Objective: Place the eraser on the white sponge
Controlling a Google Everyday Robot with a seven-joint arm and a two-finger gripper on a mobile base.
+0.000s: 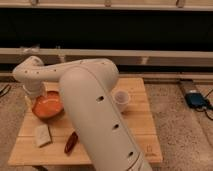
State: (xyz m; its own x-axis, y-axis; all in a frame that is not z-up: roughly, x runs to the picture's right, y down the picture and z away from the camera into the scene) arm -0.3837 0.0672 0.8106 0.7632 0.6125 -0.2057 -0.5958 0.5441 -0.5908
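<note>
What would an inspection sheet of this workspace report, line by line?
Surface: wooden table, standing on a speckled floor.
Job's things: white sponge lies flat near the front left corner; eraser not seen, possibly hidden by the arm.
Clutter: orange bowl behind the sponge; dark-red oblong thing to the right of the sponge; white cup near the middle.
Grippers: claw is low at the table's left edge, just behind the orange bowl.
Cables: dark cable on the floor at far left; more beside a blue device at right.
Surroundings: pale rails against a dark background.
</note>
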